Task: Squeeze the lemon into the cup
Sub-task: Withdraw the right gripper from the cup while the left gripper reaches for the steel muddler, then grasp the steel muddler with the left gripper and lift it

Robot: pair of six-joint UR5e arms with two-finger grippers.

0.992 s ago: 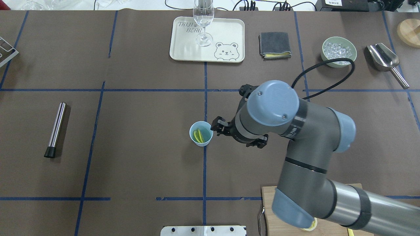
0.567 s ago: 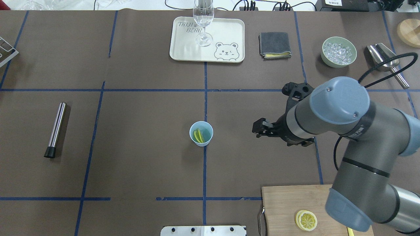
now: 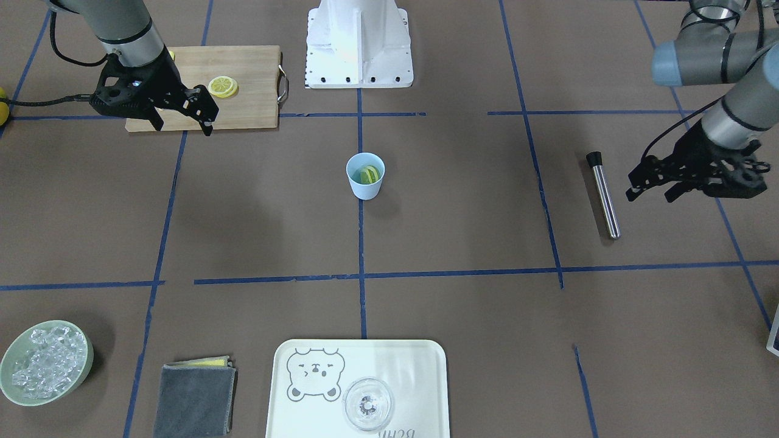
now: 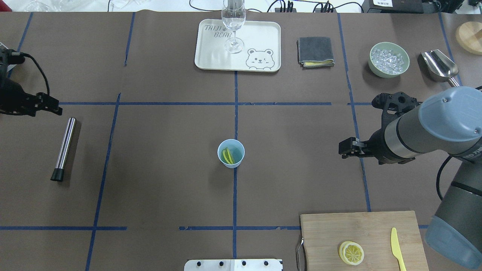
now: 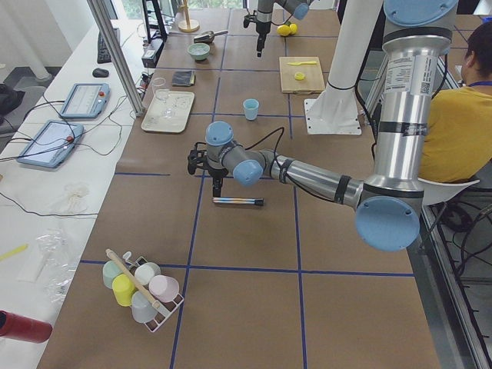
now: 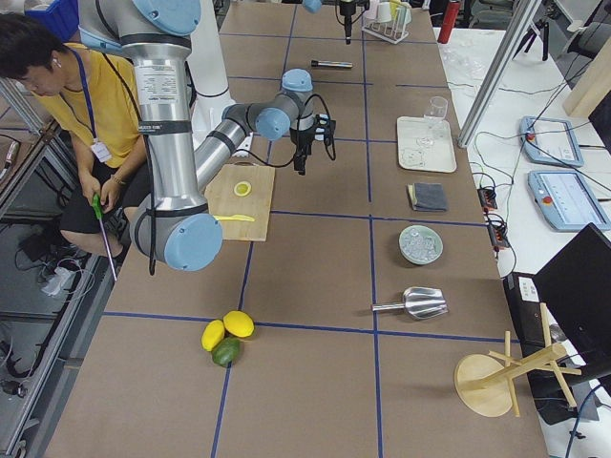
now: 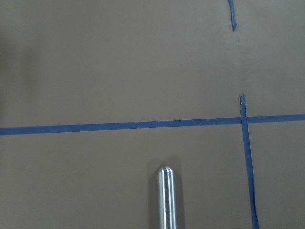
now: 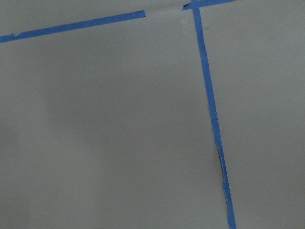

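Jaws of both grippers stand apart and hold nothing. Seen from overhead, the left gripper (image 3: 649, 196) hangs at the table's 9 o'clock edge, just beyond the bare end of one steel rod (image 4: 64, 147). At the centre stands the one cup (image 4: 220, 149), upright, with the lemon (image 4: 228, 156) on edge inside it. Around the cup lies only brown paper (image 4: 169, 150) gridded with blue tape (image 4: 359, 177), and each gripper is well apart from it. The right gripper (image 4: 342, 147) hangs at 3 o'clock, beside a tape line. At 12 o'clock one tray (image 4: 263, 34) carries one stemmed glass (image 4: 234, 22). Toward 1 and 2 o'clock lie one folded cloth (image 4: 315, 51), one bowl (image 4: 371, 64) of ice and one scoop (image 4: 438, 66). At 5 o'clock one cutting board (image 4: 327, 229) bears a spare slice (image 4: 352, 253), perhaps two stacked, and one yellow knife (image 4: 396, 248).
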